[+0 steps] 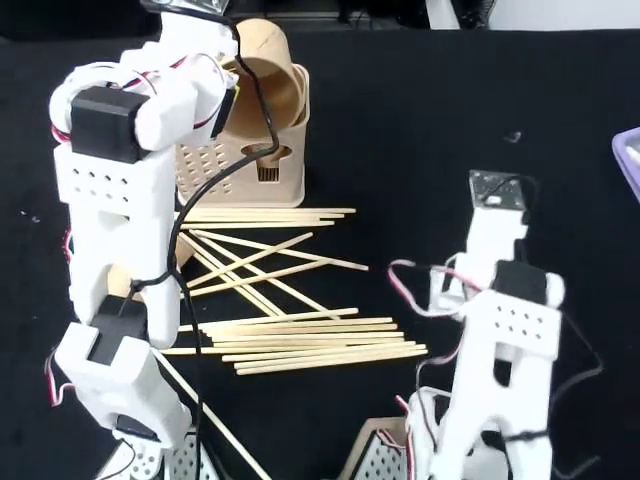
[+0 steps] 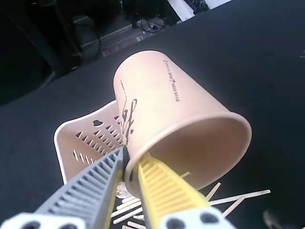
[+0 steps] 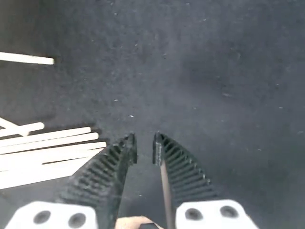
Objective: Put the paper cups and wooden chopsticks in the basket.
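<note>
Left pincer (image 2: 127, 160): clenched on the rim of the paper cup (image 2: 176, 109), one finger inside, one outside. High view: the cup hangs tilted over the basket (image 1: 285, 165), mouth toward 6 o'clock, base toward 12. The basket is beneath my grip, so I judge the drop turns on clearing its wall.

Wooden chopsticks (image 1: 310, 340): on the table at 6 o'clock from the basket, long axes mostly 3-to-9.

Right pincer (image 3: 143, 143): slightly parted, empty. The chopsticks lie toward 9 o'clock of that arm, the nearer one.
</note>
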Robot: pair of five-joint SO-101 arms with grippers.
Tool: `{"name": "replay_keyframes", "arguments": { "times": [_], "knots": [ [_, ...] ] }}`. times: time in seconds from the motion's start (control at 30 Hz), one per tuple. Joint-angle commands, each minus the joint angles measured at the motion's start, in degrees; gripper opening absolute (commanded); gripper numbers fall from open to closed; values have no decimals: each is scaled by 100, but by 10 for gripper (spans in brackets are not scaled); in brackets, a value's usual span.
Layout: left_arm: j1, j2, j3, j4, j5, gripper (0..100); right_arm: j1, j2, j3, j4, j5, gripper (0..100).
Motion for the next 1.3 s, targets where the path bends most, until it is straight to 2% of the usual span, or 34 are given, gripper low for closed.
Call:
{"name": "replay_keyframes", "arguments": {
  "times": [0.0, 0.27, 0.47, 0.63, 0.9, 1.13, 1.27],
  "knots": [
    [40, -53, 136, 35, -79, 33, -308, -567, 180, -193, -202, 72],
    [57, -53, 857, 35, -79, 33, -352, -954, 374, -255, -211, 74],
    [13, -53, 857, -141, -62, 37, -352, -954, 716, -589, -211, 74],
    [13, -62, 857, -466, 132, 158, -352, -954, 840, -677, -211, 74],
    [-277, -44, 919, -1662, 1081, 184, -352, -954, 857, -686, -211, 74],
    [-330, 527, 989, -3112, 1600, 184, -352, -954, 857, -686, -211, 74],
    [-330, 545, 954, -3393, 1952, 185, -352, -954, 866, -686, -211, 74]
  ]
}}
